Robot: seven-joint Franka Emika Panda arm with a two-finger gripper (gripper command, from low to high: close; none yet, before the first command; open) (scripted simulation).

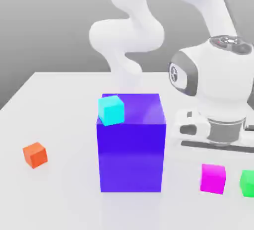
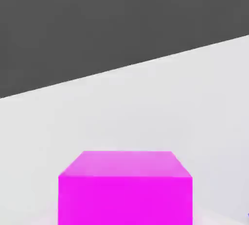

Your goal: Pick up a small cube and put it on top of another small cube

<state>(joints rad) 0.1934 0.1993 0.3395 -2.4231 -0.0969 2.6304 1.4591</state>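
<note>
The small cube (image 1: pixel 213 178), bright magenta, rests on the white table at the exterior view's lower right. It looms very close in the hand view (image 2: pixel 125 190). My gripper (image 1: pixel 215 154) hangs clear of it on the white arm; the fingers themselves are hidden. The other small cube (image 1: pixel 248 183), bright green and the same size, stands just to the magenta one's right, cut by the frame edge, a narrow gap apart from it.
A big blue-violet block (image 1: pixel 131 147) stands mid-table with a cyan small cube (image 1: pixel 111 110) on its top left corner. An orange small cube (image 1: pixel 34 155) lies far on the exterior view's left. The white table (image 1: pixel 64 199) stretches between them.
</note>
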